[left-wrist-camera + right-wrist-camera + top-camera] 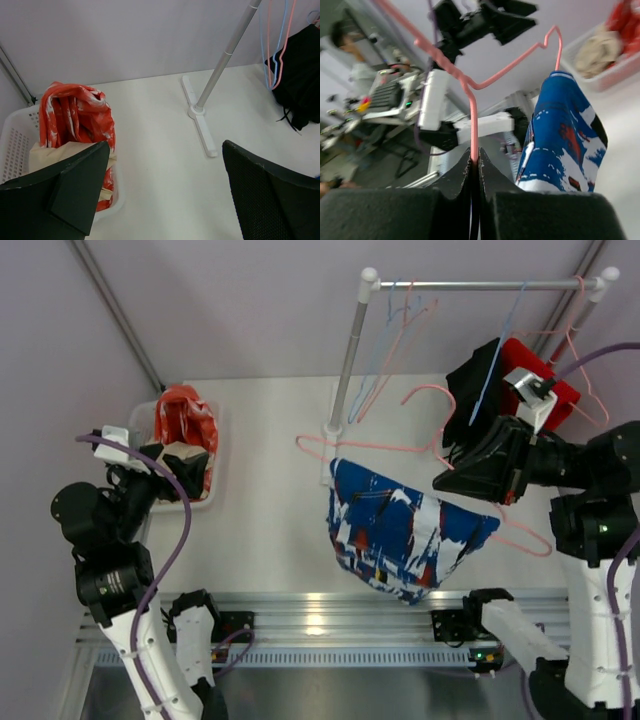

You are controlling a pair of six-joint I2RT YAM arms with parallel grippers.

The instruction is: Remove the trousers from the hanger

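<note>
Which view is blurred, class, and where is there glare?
Right wrist: the background at left is blurred, while the hanger is fairly sharp. Top external: glare on the metal rail at the near edge. Left wrist: sharp, evenly lit, faint shadows.

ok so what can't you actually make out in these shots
Top view: plain red cloth garment, mostly behind the black cloth garment and the right arm.
Left wrist view: beige folded cloth in the white plastic basket, largely behind the left gripper's dark finger.
Right wrist view: the background left of the thin pink wire hanger, blurred.
</note>
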